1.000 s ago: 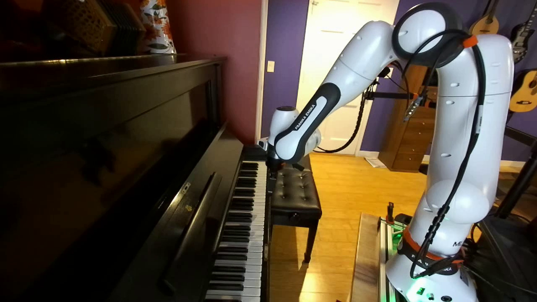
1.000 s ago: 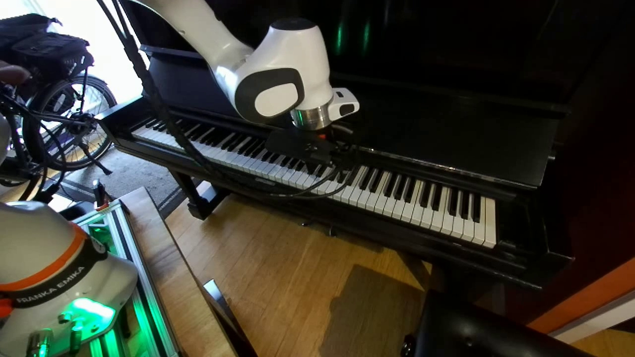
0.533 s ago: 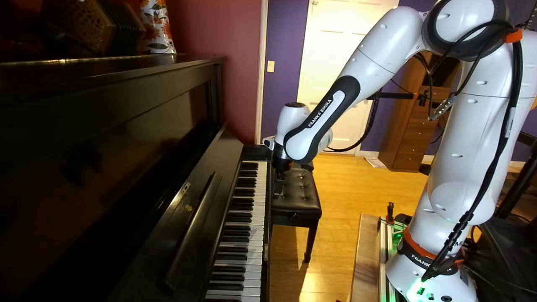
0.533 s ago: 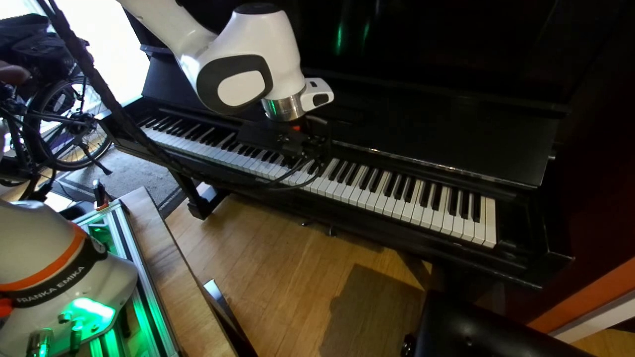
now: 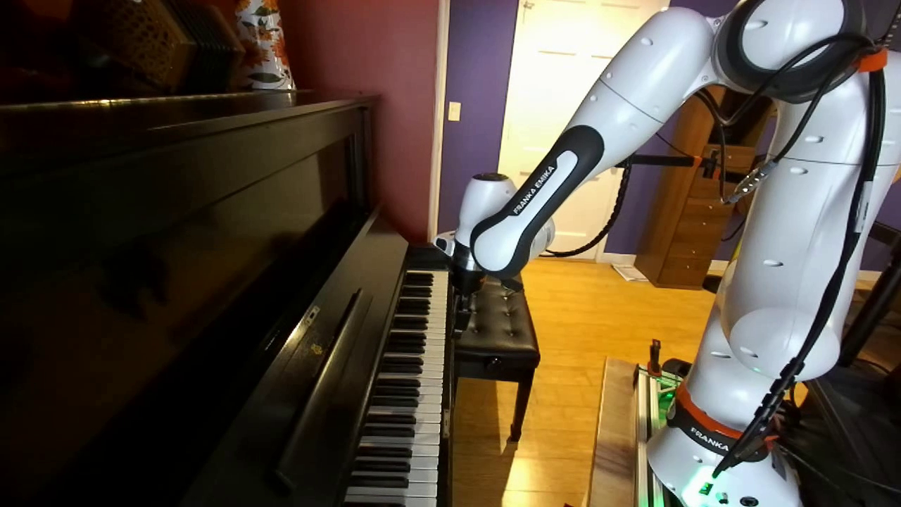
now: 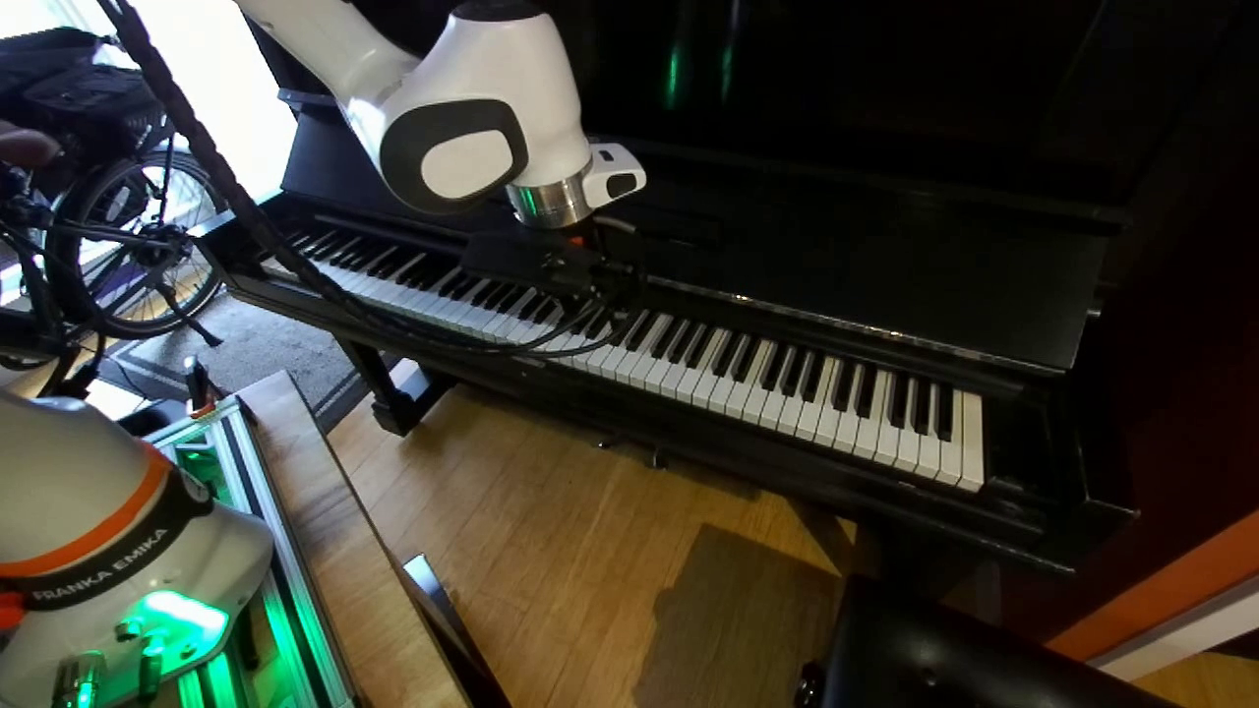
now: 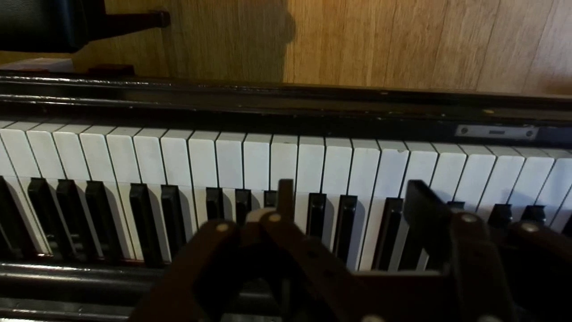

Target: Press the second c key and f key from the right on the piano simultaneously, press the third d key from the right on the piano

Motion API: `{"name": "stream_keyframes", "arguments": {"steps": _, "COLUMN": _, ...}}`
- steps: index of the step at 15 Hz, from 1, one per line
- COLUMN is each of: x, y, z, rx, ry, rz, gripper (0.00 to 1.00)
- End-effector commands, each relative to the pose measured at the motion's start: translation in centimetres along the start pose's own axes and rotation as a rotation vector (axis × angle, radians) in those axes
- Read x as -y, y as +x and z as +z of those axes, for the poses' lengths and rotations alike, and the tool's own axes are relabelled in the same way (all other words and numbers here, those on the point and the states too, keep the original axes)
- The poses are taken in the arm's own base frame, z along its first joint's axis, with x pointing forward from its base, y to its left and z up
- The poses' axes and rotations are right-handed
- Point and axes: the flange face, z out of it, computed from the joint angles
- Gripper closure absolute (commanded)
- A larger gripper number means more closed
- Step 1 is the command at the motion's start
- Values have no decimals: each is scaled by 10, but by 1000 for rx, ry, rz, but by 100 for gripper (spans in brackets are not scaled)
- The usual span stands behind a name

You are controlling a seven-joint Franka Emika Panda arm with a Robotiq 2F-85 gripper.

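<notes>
Beyond the left end of the piano (image 6: 787, 246), as a player faces it, stands a bicycle (image 6: 157, 244) in an exterior view. Above the middle stretch of the piano's keys (image 7: 257, 161), I hold my pincer (image 7: 353, 196) pointing down, released, its fingertips (image 7: 286, 192) spread apart with nothing held; contact with any key cannot be confirmed. Toward the piano's right end the keys run on, and in front of that end sits a black bench (image 6: 934, 649). Judged step: aligning for a press. My station, well left of the piano's right end, seems to suit the third d key, whereas my spread seems to suit the c-and-f pair; count from the piano's right end before committing, since the wrist view does not show it. For the pair, match the spread to the two keys, level the fingertips, and descend straight so that both notes start together. For the d, bring the fingertips together and centre on that key alone. In either case, keep toward the front of the piano's white keys: landing farther in may strike the black keys (image 7: 345, 223).
</notes>
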Motion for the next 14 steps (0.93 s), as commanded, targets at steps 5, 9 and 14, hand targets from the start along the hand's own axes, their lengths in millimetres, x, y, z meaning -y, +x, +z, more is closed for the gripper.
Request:
{"name": "stream_keyframes", "arguments": {"steps": 5, "x": -1, "y": 10, "z": 30, "rx": 38, "ry": 43, "rz": -9, "gripper": 94}}
{"name": "stream_keyframes", "arguments": {"steps": 9, "x": -4, "y": 20, "z": 53, "rx": 52, "ry": 73, "rz": -7, "gripper": 100}}
{"name": "stream_keyframes", "arguments": {"steps": 14, "x": -4, "y": 30, "z": 78, "rx": 82, "ry": 95, "rz": -5, "gripper": 100}}
